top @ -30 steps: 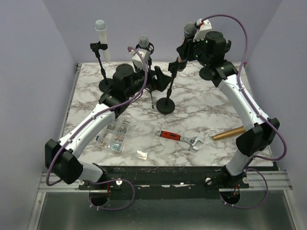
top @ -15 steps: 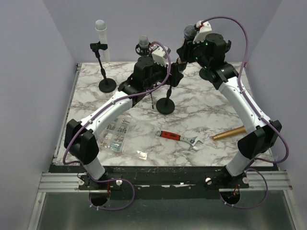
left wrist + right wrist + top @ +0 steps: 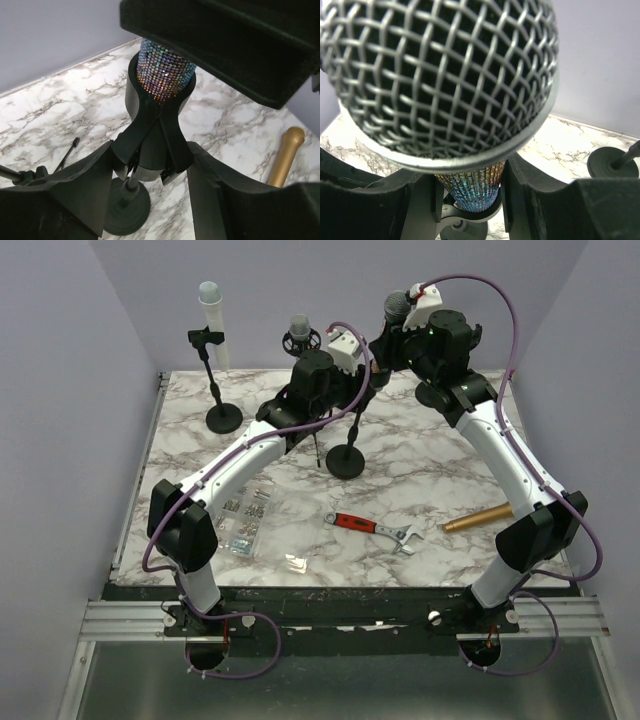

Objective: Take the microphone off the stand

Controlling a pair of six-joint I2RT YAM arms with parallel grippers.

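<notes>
Right end effector [image 3: 470, 197] is clamped on the microphone [image 3: 440, 75] body, just under the mesh head. The microphone sits upright in the clip of the stand [image 3: 152, 135], far centre of the table [image 3: 430, 470]. Left end effector [image 3: 150, 165] is pinched narrow on that clip, fingers touching both sides.

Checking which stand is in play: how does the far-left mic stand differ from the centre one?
The centre stand holds the microphone in its clip; the far-left stand has a white microphone in its clip. The left gripper grips the centre stand's clip; nothing touches the far-left stand. Both have round black bases.
</notes>
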